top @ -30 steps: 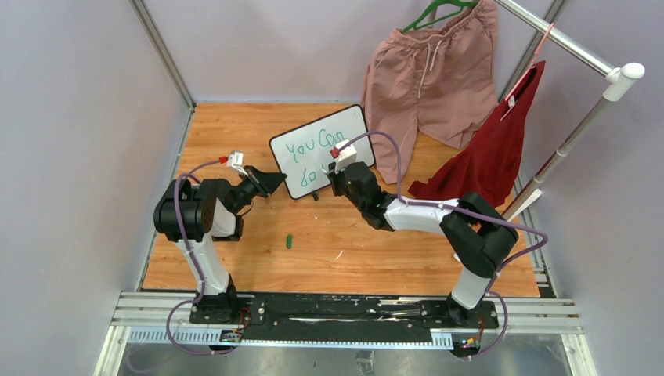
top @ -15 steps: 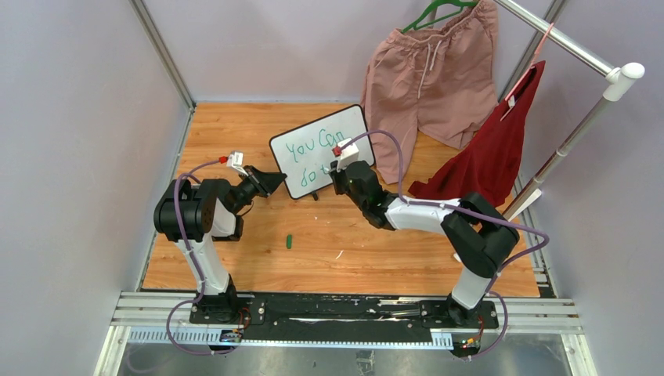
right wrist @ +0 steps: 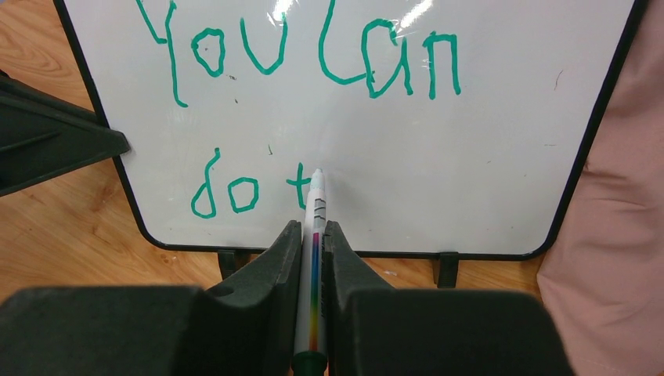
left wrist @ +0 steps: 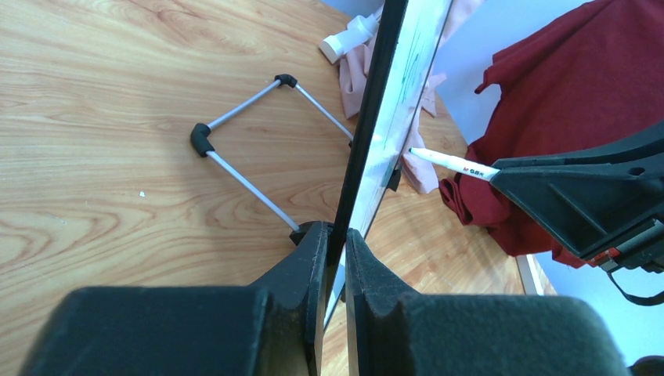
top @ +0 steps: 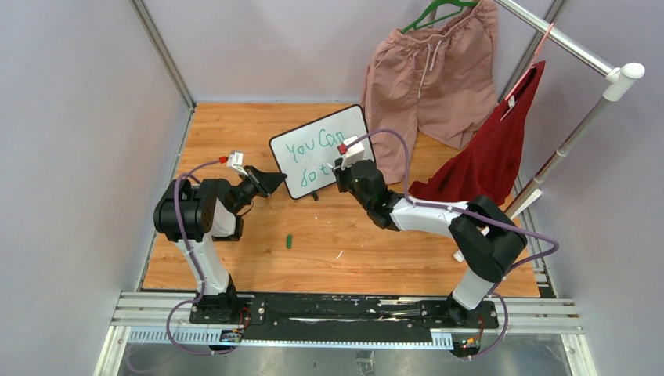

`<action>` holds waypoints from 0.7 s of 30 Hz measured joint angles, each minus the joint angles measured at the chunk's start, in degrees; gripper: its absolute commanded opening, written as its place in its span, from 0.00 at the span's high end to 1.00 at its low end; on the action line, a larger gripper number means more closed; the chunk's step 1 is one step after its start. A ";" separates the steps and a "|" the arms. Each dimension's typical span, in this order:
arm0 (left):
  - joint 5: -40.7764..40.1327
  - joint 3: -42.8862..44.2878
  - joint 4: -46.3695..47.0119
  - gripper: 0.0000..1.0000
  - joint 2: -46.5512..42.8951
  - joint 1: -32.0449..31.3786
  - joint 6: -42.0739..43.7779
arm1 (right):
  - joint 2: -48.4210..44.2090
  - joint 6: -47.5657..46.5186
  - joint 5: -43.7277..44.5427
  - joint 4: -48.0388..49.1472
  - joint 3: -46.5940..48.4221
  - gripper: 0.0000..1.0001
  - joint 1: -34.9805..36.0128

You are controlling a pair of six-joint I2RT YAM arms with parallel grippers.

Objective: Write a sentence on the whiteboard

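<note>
The left gripper point(left wrist: 337, 235) stays pinched on the left edge of the whiteboard point(right wrist: 485, 157), keeping it upright at the far middle of the table point(top: 235, 258). The sentence point(right wrist: 372, 70) reads "You Can", then "do t". The marker point(right wrist: 318, 196), clamped in the right gripper point(right wrist: 313, 233), has slid slightly rightward over the last second. Its tip is just off the board near the "t", so "this" is likely under way.
</note>
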 measured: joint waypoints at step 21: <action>0.00 0.00 0.00 1.00 0.00 -0.09 0.00 | 1.46 -0.02 -0.02 -0.96 4.50 1.00 -0.94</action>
